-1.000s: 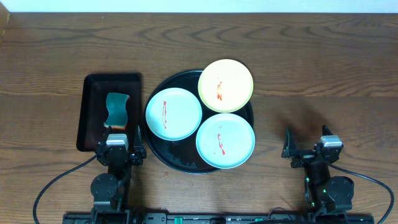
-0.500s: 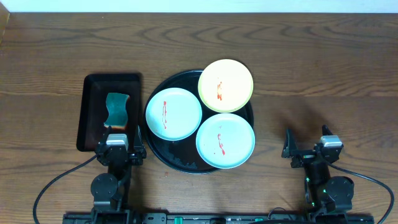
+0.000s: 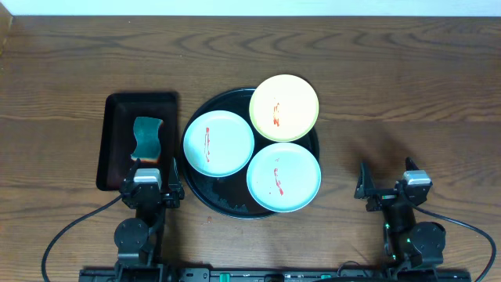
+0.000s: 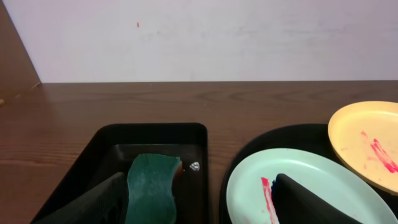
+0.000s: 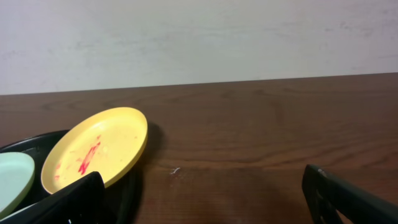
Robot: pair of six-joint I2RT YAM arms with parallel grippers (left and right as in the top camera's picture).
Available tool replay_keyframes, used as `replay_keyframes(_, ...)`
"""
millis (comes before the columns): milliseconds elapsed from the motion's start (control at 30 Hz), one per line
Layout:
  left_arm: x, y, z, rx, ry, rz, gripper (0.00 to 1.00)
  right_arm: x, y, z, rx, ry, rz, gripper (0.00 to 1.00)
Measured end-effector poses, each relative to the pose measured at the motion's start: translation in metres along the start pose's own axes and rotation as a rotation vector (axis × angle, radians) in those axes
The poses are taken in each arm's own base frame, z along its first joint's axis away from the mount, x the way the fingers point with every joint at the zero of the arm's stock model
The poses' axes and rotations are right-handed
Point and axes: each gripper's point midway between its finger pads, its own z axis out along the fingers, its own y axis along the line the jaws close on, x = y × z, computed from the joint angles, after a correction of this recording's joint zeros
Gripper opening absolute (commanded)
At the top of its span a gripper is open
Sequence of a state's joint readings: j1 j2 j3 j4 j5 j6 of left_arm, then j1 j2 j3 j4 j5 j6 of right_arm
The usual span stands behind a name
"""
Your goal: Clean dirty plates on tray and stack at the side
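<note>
The round black tray (image 3: 227, 200) holds three dirty plates with red smears: a pale yellow one (image 3: 284, 106) at the back right, a pale blue-green one (image 3: 218, 142) at the left and another (image 3: 283, 177) at the front right. The yellow plate (image 5: 93, 152) and the left plate (image 4: 305, 190) also show in the wrist views. My left gripper (image 3: 149, 186) rests open and empty at the front left, near the rectangular tray. My right gripper (image 3: 387, 186) rests open and empty at the front right, above bare table.
A rectangular black tray (image 3: 117, 110) left of the round tray holds a teal sponge (image 3: 145, 138), also seen in the left wrist view (image 4: 152, 193). Bare wooden table (image 3: 407, 94) lies to the right of the round tray. A white wall stands behind the table.
</note>
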State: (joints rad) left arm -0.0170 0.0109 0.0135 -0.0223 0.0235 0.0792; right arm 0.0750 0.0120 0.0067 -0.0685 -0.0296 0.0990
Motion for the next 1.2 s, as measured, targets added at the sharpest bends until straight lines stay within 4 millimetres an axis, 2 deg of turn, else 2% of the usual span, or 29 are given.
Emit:
replay_keyframes(1033,-0.0016,0.0001,-0.0006,0.000,0.002,-0.035,0.74,-0.0009,0.0031,0.0000,-0.018,-0.003,0.001,0.99)
replay_keyframes(1200,0.0054,0.0003,-0.0005,-0.003,0.060,-0.052,0.74,-0.0018,0.0061,-0.0001,-0.035,-0.005,0.027,0.99)
